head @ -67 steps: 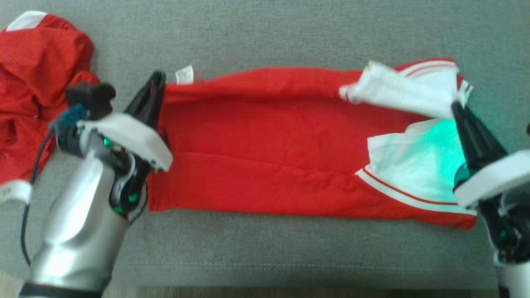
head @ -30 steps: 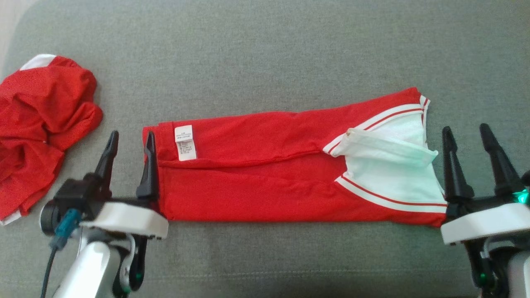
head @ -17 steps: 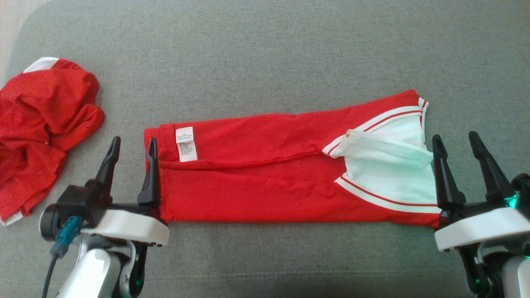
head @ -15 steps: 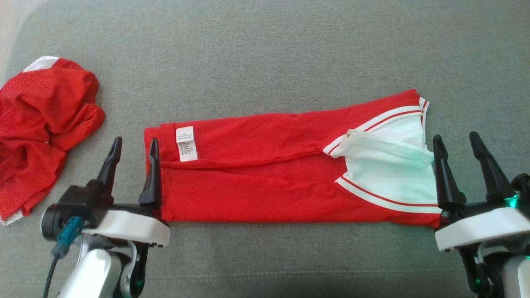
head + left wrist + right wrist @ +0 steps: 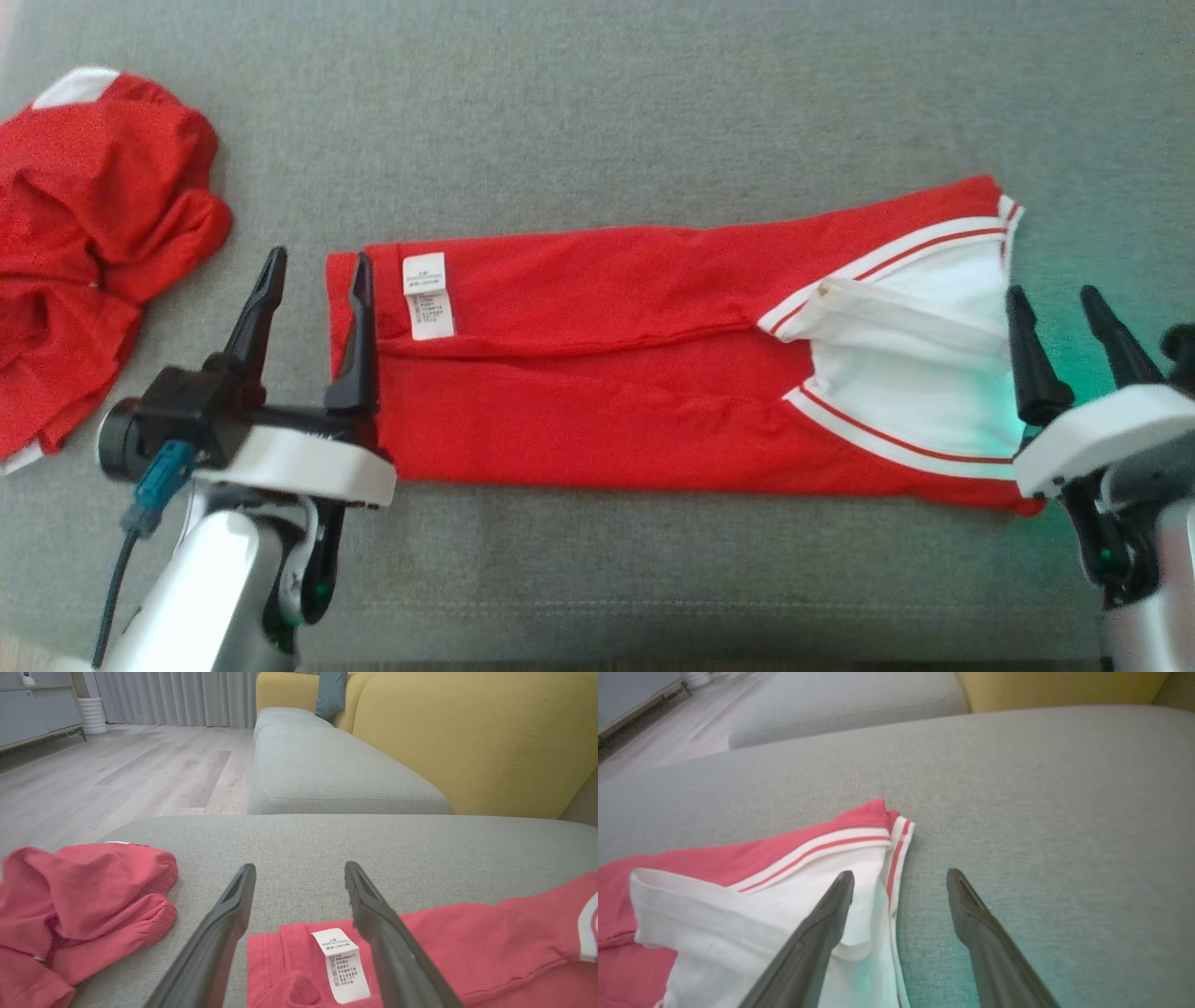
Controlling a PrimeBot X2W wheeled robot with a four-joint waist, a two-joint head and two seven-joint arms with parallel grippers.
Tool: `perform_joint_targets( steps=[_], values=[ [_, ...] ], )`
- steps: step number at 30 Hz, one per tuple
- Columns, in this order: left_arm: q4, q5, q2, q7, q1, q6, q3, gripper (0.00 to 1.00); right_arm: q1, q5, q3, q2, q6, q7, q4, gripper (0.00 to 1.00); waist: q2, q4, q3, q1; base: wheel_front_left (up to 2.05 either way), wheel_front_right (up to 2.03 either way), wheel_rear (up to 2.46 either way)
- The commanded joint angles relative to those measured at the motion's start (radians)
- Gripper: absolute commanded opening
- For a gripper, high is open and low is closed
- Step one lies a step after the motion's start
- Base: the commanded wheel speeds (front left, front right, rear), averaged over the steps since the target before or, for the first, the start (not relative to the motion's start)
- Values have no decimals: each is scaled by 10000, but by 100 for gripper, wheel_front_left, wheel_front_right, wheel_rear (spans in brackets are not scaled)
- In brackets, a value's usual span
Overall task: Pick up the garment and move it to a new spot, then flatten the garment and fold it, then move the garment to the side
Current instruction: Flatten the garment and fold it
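The red garment [image 5: 607, 373] lies folded into a long strip across the grey cushion [image 5: 597, 93], with white, red-striped sleeves [image 5: 924, 373] at its right end and a white care label [image 5: 428, 294] near its left end. My left gripper [image 5: 318, 257] stands open at the left end, its right finger over the garment's edge [image 5: 299, 952]. The label [image 5: 341, 963] lies just to the right of the left gripper's right finger. My right gripper [image 5: 1051, 292] is open at the right end. The left finger of the right gripper [image 5: 901, 871] is above the white sleeve [image 5: 738, 905]. Neither holds anything.
A second red garment [image 5: 84, 233] lies crumpled at the cushion's left end [image 5: 79, 896]. Behind stand another grey seat [image 5: 327, 765], a yellow sofa back [image 5: 467, 742] and wooden floor [image 5: 117, 774]. The cushion's front edge [image 5: 597, 644] runs close to me.
About two seconds ago both grippers were at the garment's ends with a sleeve raised; now they stand open and the garment lies folded. Lately the whole picture shifted; the garment stayed put.
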State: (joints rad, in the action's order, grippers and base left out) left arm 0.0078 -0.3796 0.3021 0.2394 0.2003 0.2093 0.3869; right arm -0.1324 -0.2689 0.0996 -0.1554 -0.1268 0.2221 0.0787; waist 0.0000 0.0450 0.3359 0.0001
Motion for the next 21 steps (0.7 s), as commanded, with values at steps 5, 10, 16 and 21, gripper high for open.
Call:
perform_joint_targets(
  steps=[5,10,16,21],
  values=[
    [-93,119,104,113,633,-96,-291,100,-223,-302,-570,-264,-39,655,294,100,0,232,313,-1,0,0,0],
    [34,152,36,158,781,-150,-304,100,386,-729,-811,-87,-39,1624,86,100,0,360,354,-1,0,0,0],
    [89,168,-37,192,786,-144,-386,100,759,-936,-833,88,-39,2281,-599,0,0,332,349,-1,0,0,0],
    [125,185,-78,207,757,-158,-442,100,686,-1068,-442,-77,-39,2006,-1051,0,0,274,249,-1,0,0,0]
  ],
)
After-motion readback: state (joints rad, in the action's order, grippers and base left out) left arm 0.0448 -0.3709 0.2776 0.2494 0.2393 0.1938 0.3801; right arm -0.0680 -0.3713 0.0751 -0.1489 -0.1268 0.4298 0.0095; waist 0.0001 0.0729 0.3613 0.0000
